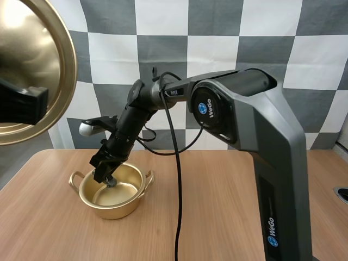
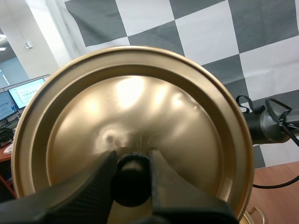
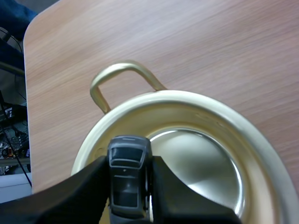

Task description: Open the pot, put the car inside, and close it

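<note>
Wood-grain table (image 1: 228,206) is carrying a round, shiny gold-coloured metal pot (image 1: 114,211), open, with two thin loop handles at its rim. High view: right gripper (image 1: 107,176) is dipping into the pot's mouth; the lid (image 1: 32,65), a gold metal disc with a raised rim, is hanging in the air to the left, well clear of the pot. Left wrist view: left gripper (image 2: 132,163) is clamping the lid's round black knob (image 2: 132,186) between its textured black fingers, with the lid's smooth reflective face towards the camera. Right wrist view: right jaws are pinching a small, dark, boxy toy car (image 3: 128,177) with glossy windows, over the pot's polished interior, by the wall nearest one loop handle (image 3: 121,70). Can't tell if it's touching bottom.
</note>
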### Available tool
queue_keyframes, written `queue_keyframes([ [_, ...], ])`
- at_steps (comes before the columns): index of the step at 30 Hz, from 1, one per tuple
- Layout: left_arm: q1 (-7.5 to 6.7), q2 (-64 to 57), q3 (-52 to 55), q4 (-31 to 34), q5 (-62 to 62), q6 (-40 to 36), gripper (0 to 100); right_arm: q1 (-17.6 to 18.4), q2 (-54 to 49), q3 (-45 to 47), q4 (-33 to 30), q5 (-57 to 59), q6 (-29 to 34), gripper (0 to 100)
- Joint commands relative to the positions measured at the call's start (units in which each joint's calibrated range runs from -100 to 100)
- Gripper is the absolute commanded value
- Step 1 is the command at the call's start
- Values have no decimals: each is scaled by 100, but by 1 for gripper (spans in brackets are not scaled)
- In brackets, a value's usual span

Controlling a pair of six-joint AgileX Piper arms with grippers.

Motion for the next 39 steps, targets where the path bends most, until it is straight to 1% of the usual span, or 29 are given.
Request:
queue_keyframes([
  [1, 4, 6, 0, 6, 0, 1, 0, 2, 152, -39, -4, 30, 2, 0],
  [6, 4, 6, 0, 6, 0, 1, 0, 2, 355, -54, -88, -32, 2, 0],
  [12, 21, 6, 0, -7, 0, -1, 0, 2, 471, -54, -336, -268, 2, 0],
  [15, 55, 6, 0, -29, 0, -1, 0, 2, 567, -54, -336, -268, 2, 0],
  [26, 55, 6, 0, -28, 0, 31, 0, 2, 732, -54, -325, -286, 2, 0],
  [29, 55, 6, 0, -28, 0, 31, 0, 2, 732, -54, -218, -319, 14, 0],
  [34, 55, 6, 0, -28, 0, 31, 0, 2, 732, -54, -159, -526, 328, 0],
  [36, 55, 6, 0, -28, 0, 31, 0, 2, 732, -54, -200, -590, 355, 0],
  [38, 55, 6, 0, -28, 0, 31, 0, 2, 732, -54, -200, -578, 355, 17],
  [39, 55, 6, 0, -28, 0, 31, 0, 2, 732, -54, -200, -578, 355, 30],
])
